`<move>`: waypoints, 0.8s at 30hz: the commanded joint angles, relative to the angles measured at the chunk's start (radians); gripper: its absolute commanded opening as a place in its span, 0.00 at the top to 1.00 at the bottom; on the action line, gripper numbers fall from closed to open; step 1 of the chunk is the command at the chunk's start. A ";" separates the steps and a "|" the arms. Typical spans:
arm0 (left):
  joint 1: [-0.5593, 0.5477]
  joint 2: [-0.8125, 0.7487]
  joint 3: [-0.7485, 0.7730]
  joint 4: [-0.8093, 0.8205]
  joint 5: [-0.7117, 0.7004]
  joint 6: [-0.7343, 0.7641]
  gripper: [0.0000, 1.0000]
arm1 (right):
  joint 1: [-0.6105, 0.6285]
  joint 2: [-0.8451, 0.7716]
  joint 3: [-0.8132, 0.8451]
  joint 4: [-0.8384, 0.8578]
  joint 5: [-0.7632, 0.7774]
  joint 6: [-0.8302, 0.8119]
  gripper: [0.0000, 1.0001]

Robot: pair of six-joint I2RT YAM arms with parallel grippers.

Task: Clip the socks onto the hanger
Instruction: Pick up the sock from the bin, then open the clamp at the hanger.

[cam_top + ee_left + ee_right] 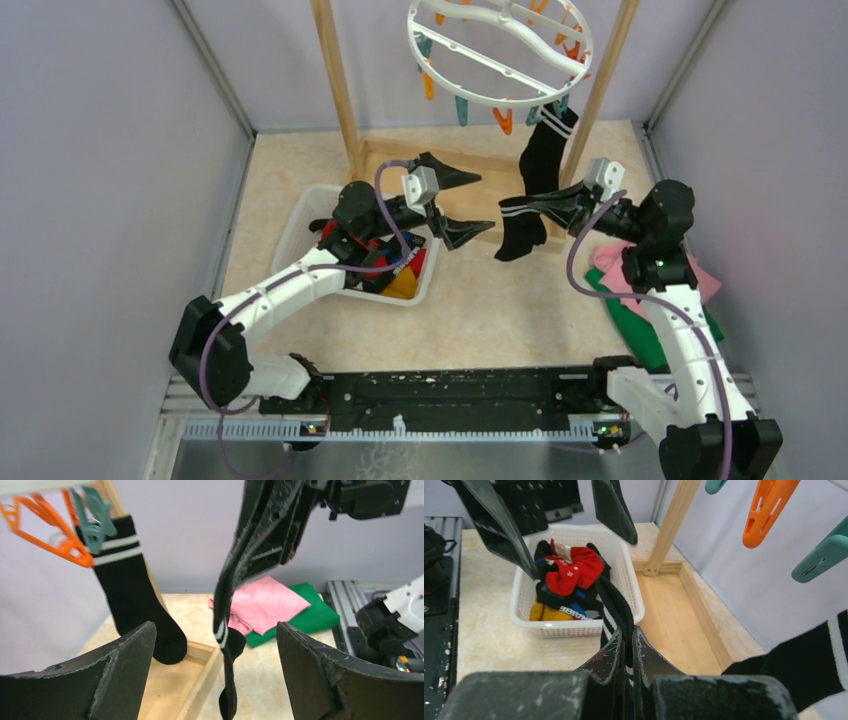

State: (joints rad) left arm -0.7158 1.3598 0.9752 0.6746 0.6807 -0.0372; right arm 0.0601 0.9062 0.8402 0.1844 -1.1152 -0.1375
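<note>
Right gripper [628, 636] at 6 o'clock, jaws pinched on a black striped sock [616, 605] | white basket [574, 628] at 10 o'clock on the tabletop [484, 630], red dotted sock [574, 572] topping the heap | orange peg [769, 507], teal peg [824, 555] at 2 o'clock | second black sock [799, 665] at 4 o'clock

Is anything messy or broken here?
Nothing looks broken or spilled. The only mess is in the white basket, where red, black and yellow socks lie in a tangled heap. One striped sock hangs from the hanger; the right gripper holds a second sock.
</note>
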 commanded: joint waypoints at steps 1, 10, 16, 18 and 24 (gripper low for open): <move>0.010 -0.084 0.002 -0.001 -0.072 0.060 0.01 | -0.013 -0.036 0.053 -0.132 0.098 -0.151 1.00; -0.061 0.132 0.284 -0.072 -0.111 -0.071 0.22 | -0.057 -0.050 0.056 -0.143 0.230 -0.094 1.00; -0.118 0.206 0.357 -0.086 -0.272 0.028 0.37 | -0.131 -0.050 0.048 -0.088 0.196 -0.008 1.00; -0.123 0.219 0.360 -0.060 -0.323 0.062 0.36 | -0.147 -0.049 0.043 -0.068 0.187 0.014 1.00; -0.128 0.261 0.393 -0.012 -0.454 0.116 0.31 | -0.172 -0.041 0.028 -0.009 0.170 0.070 1.00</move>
State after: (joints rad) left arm -0.8436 1.5970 1.3014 0.5842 0.3458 0.0227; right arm -0.0883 0.8761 0.8467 0.0879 -0.9211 -0.1257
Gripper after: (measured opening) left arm 0.675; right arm 0.022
